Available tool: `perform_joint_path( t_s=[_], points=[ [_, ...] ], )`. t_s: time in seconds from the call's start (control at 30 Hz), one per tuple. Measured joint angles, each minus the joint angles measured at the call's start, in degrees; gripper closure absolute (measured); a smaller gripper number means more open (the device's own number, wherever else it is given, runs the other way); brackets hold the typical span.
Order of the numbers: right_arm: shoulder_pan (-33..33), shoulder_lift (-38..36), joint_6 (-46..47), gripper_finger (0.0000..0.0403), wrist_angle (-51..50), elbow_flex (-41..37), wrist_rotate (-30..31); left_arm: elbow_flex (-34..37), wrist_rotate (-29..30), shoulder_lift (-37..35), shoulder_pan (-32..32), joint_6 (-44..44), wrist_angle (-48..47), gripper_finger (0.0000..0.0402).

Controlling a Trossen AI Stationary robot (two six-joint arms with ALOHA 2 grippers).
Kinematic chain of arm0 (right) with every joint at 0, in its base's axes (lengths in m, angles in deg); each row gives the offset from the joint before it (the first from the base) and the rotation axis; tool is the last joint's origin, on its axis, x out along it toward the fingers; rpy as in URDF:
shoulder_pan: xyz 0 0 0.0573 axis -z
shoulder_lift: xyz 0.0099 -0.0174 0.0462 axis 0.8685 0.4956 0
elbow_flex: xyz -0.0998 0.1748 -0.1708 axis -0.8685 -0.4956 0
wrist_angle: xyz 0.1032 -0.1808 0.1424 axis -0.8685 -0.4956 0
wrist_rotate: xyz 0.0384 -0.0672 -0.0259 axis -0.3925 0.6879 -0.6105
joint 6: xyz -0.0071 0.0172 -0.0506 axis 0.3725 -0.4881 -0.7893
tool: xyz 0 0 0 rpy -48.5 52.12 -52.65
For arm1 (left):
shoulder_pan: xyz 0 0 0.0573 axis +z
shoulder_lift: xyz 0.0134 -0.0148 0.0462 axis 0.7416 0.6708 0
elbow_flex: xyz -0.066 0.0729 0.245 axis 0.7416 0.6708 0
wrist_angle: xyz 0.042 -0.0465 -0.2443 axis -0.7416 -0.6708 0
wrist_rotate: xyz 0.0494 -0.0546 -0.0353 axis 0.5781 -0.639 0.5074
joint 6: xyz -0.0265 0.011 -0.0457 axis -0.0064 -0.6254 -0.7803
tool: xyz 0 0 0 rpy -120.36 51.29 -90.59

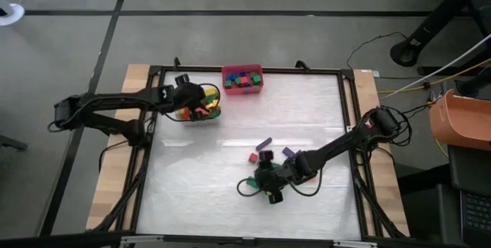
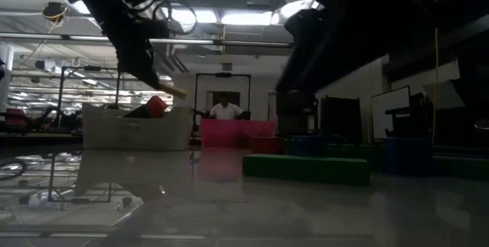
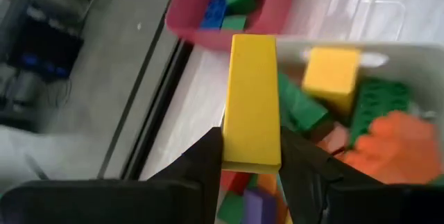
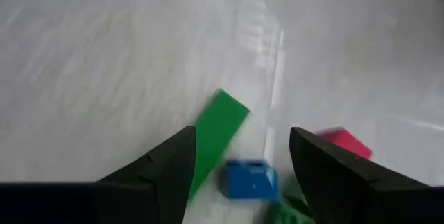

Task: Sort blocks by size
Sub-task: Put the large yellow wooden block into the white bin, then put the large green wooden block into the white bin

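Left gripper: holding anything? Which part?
Left gripper holds a long yellow block by one end, over the white bin. Right gripper open, empty.

Two rectangular plastic bins at counter's far edge: one red (image 1: 242,80), one white (image 1: 201,110), both holding too many jumbled bricks to count. Two dark robot arms. One person (image 2: 225,110) in background.

A grey concrete floor (image 1: 230,2) with dark straight lines across it surrounds the pale glossy counter (image 1: 230,202), whose wooden side edges sit outside a black metal frame (image 1: 253,69). Thin yellow and black cables (image 1: 430,87) trail over the floor beside an orange plastic tub (image 1: 460,121). Level across the counter, long ceiling strip lights (image 2: 229,17) glow over a dim hall, where a person in a white shirt (image 2: 225,110) sits before a dark doorway.
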Motion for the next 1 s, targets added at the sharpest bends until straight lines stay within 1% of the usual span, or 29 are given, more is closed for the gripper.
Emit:
perform_joint_path(
  t_s=[0.1, 0.2, 0.37, 0.53, 0.8, 1.0],
  points=[
    [-0.7, 0.6, 1.7, 0.0171, -0.8, 0.0, -0.2, 1.1, 0.0, 0.7, 1.9, -0.6, -0.5, 0.0292],
    [-0.6, 1.1, 6.3, 0.0171, -1.3, 0.0, -0.9, 2.2, -0.1, 0.9, 2.9, -1.3, -0.7, 0.0283],
    [-0.6, 1.8, 16.3, 0.0171, -2.6, 0.0, -4.0, 2.9, -0.1, 1.4, 3.6, -4.4, -0.2, 0.0248],
    [-1.0, 2.4, 25.0, 0.0171, -3.2, 0.0, -7.5, 2.9, -0.1, 1.6, 3.6, -4.5, 0.1, 0.0220],
    [-3.2, 2.4, 31.5, 0.0171, -3.9, 0.0, -5.1, 2.9, -0.1, 1.5, 3.5, -4.6, -0.1, 0.0215],
    [-3.9, 2.4, 35.8, 0.0171, -6.7, 0.0, -3.0, 2.9, -0.2, 1.5, 3.5, -4.6, -0.1, 0.0214]
  ],
)
